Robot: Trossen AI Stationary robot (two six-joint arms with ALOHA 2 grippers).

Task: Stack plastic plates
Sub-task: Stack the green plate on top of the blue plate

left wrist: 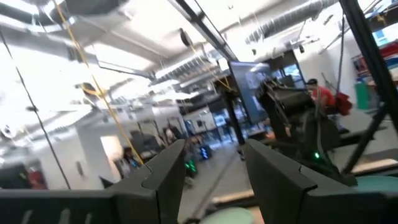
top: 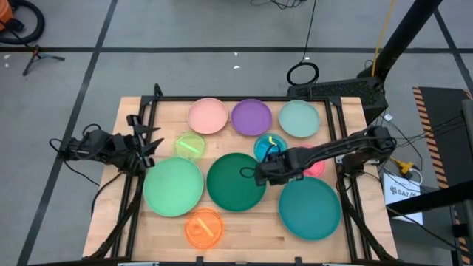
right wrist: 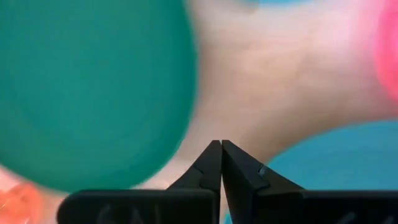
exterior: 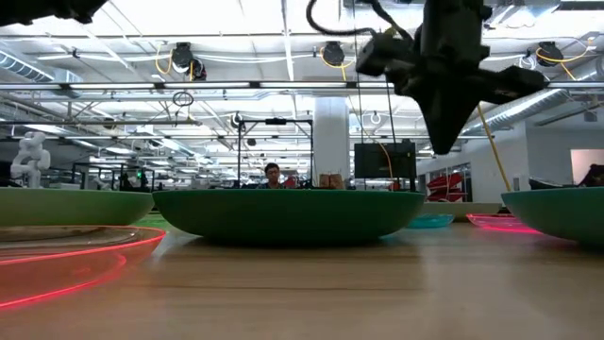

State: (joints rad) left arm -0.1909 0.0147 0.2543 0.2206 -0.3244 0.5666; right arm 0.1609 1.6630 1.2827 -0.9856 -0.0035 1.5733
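Note:
Ten round plates lie on their bases on the wooden table. Pink, purple and mint line the far side. In front of them sit small yellow-green, blue and red ones. Large light green, dark green and teal plates and a small orange one fill the near side. My right gripper hangs shut above the dark green plate's right rim, well clear of it in the low view. My left gripper waits open at the table's left side.
A black frame borders the table's far and side edges. The right arm reaches over the red plate and hides part of it. Bare wood shows between the orange and teal plates. People and equipment stand in the room beyond.

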